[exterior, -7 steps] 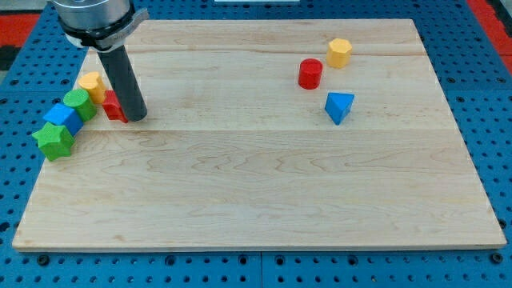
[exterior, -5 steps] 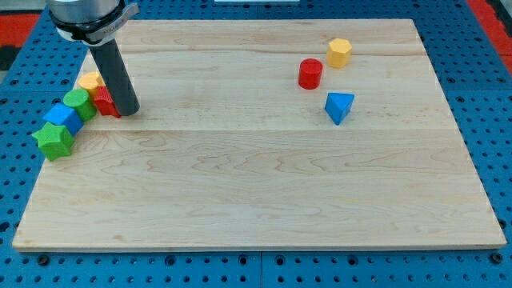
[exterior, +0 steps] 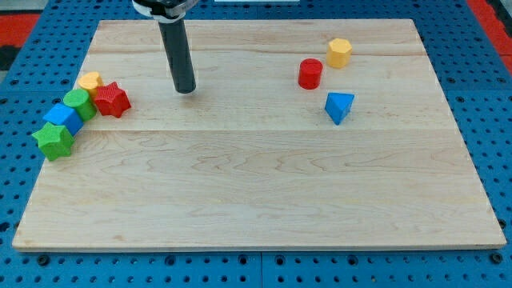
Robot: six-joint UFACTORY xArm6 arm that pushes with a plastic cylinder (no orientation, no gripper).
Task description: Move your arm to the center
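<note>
Standing in the upper-left part of the counter [exterior: 256, 192], my tip [exterior: 186, 90] touched no block. The rod carried no fingers, so nothing was grasped or could be.

The task's target was the counter's middle, a bare patch of wood. From my tip it lay toward the view's right and toward the view's bottom, a diagonal run. That was the relation that mattered.

Left cluster, all well left of my tip:
- red star [exterior: 112, 99], nearest, clearly apart from the tip
- yellow block [exterior: 89, 81], shape unclear, partly hidden
- green cylinder [exterior: 78, 104], touching the red star or just beside it
- blue cube [exterior: 62, 118]
- green star [exterior: 54, 140], by the counter's left edge

Right group, near the view's top right:
- red cylinder [exterior: 310, 74]
- yellow hexagon [exterior: 339, 53]
- blue wedge [exterior: 339, 106], probably a triangular prism, hard to tell from this angle

Judgement: the straight diagonal path to the middle looked free of blocks. The red cylinder sat closest to that line, but right of and above the middle, so I judged a collision unlikely unless the tip overshot. The task looked partly done, with a fair stretch left to cover.
</note>
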